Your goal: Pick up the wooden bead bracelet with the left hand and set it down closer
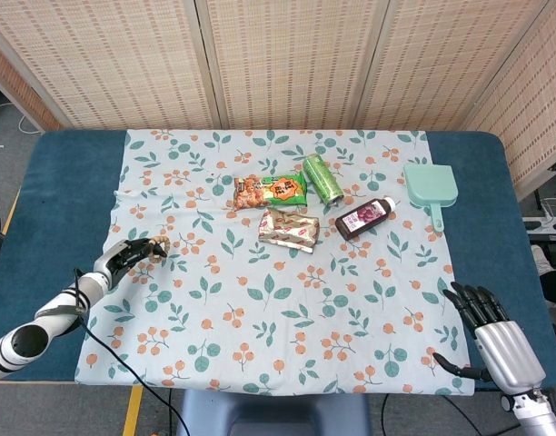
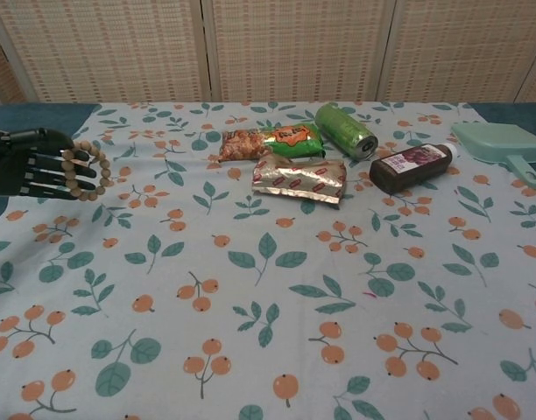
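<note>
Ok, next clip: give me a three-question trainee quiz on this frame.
1. True or false: the left hand holds the bracelet.
2. Which lies nearest the scoop? A) can B) bottle C) snack bag
3. Fill in: the right hand holds ___.

Key: 1 true; 2 B; 3 nothing, its fingers are spread at the cloth's near corner.

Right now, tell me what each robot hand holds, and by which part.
The left robot hand holds the bracelet, its fingers threaded through the loop. The right robot hand holds nothing, fingers apart.
</note>
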